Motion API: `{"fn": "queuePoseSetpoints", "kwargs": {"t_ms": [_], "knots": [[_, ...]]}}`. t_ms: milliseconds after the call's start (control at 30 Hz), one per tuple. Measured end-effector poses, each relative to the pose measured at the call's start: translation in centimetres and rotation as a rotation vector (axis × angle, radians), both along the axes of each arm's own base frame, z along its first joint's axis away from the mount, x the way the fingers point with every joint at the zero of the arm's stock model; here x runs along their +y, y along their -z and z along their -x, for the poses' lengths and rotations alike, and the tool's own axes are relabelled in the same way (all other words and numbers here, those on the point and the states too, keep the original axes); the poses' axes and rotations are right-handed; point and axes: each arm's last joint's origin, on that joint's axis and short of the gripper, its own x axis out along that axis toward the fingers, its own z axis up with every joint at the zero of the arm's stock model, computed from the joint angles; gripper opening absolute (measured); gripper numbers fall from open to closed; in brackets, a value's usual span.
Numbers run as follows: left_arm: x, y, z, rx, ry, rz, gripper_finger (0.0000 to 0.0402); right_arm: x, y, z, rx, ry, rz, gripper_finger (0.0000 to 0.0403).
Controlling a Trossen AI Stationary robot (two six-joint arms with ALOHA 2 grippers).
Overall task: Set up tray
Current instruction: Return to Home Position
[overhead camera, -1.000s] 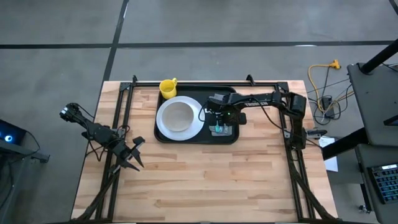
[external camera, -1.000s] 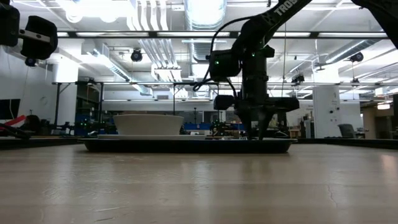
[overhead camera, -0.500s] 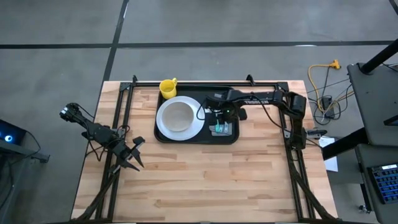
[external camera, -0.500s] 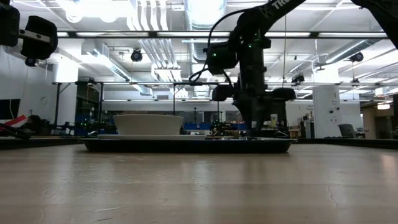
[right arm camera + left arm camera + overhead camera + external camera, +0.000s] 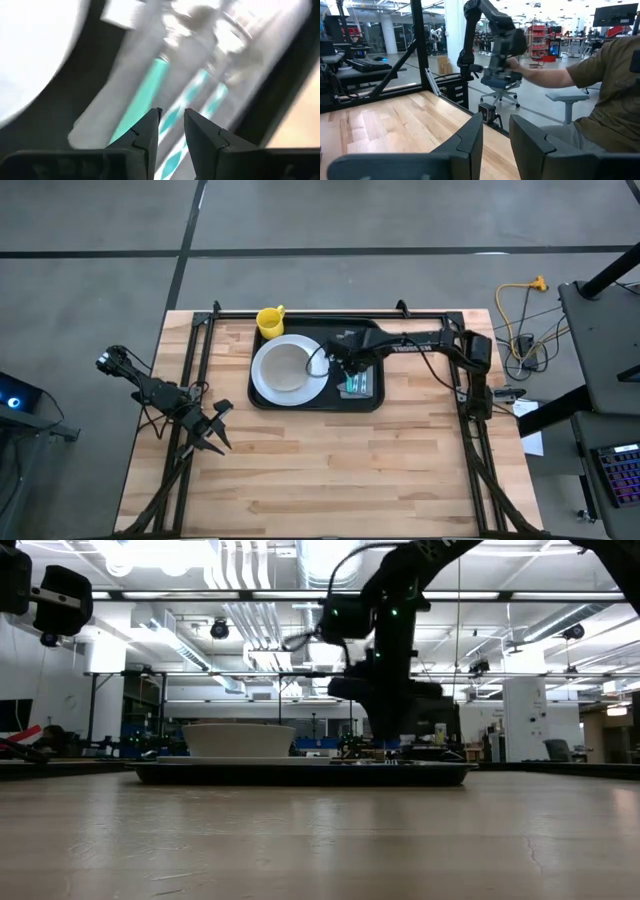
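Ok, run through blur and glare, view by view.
High view: even light, nothing smeared. Low view: the right arm is a backlit silhouette under glaring ceiling lights. Left wrist view: beyond the left fingers, another arm smears with motion, the table is crisp. Right wrist view: the cutlery streaks heavily; only the right fingers are sharp.

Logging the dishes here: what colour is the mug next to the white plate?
Yellow; the mug shows best in the high view.

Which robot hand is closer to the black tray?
The right one. The right gripper hangs above the black tray, by the cutlery beside the white plate. The left gripper is off the tray, over bare wood near the table's left edge.
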Motion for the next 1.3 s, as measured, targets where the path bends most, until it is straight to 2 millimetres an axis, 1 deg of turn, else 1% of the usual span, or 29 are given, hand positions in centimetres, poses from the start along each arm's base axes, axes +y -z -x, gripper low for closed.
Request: {"fn": "queuePoseSetpoints", "kwargs": {"t_ms": [67, 133, 200, 300, 367, 433, 467, 533, 633, 700, 767, 900, 1000, 1133, 1300], "knots": [[0.0, 0.0, 0.0, 0.0, 0.0, 0.0, 0.0077, 1.3, -0.1, -0.8, -0.002, -0.122, 0.108, 0.0087], [0.0, 0.0, 0.0, 0.0, 0.0, 0.0, 0.0077, 3.2, -0.4, -1.9, -0.031, -0.26, 0.229, 0.0089], [0.0, 0.0, 0.0, 0.0, 0.0, 0.0, 0.0077, 5.7, -0.7, -3.3, -0.099, -0.463, 0.304, 0.0091], [0.0, 0.0, 0.0, 0.0, 0.0, 0.0, 0.0077, 10.1, -0.9, -5.1, -0.285, -0.787, 0.326, 0.0089], [0.0, 0.0, 0.0, 0.0, 0.0, 0.0, 0.0077, 12.7, -1.1, -5.4, -0.405, -0.954, 0.313, 0.0085], [0.0, 0.0, 0.0, 0.0, 0.0, 0.0, 0.0077, 14.6, -1.5, -4.9, -0.447, -1.031, 0.333, 0.0081], [0.0, 0.0, 0.0, 0.0, 0.0, 0.0, 0.0077, 15.1, -1.6, -4.4, -0.434, -1.047, 0.346, 0.008], [0.0, 0.0, 0.0, 0.001, 0.0, -0.001, 0.0077, 15.5, -2.0, -3.2, -0.413, -1.044, 0.378, 0.0076], [0.0, 0.0, 0.0, 0.003, 0.0, -0.002, 0.0077, 15.1, -2.8, -0.9, -0.448, -1.022, 0.427, 0.0073], [0.0, 0.0, 0.0, 0.005, 0.0, -0.003, 0.0077, 14.4, -3.3, 0.8, -0.539, -1.011, 0.467, 0.0073], [0.0, 0.0, 0.0, 0.004, 0.0, -0.003, 0.0077, 13.5, -3.4, 2.6, -0.631, -1.008, 0.503, 0.0075], [0.0, 0.1, 0.0, 0.006, 0.0, -0.004, 0.0077, 12.1, -3.2, 5.9, -0.782, -0.944, 0.583, 0.008], [0.0, 0.1, -0.1, 0.008, 0.0, -0.005, 0.0077, 11.7, -3.6, 7.8, -0.868, -0.933, 0.645, 0.0084], [0.0, 0.1, -0.1, 0.009, 0.0, -0.005, 0.0077, 11.5, -3.7, 10.2, -0.859, -0.991, 0.729, 0.0087], [0.0, 0.1, -0.1, 0.012, 0.0, -0.007, 0.0077, 11.3, -4.1, 12.5, -0.924, -1.038, 0.862, 0.008]]}}
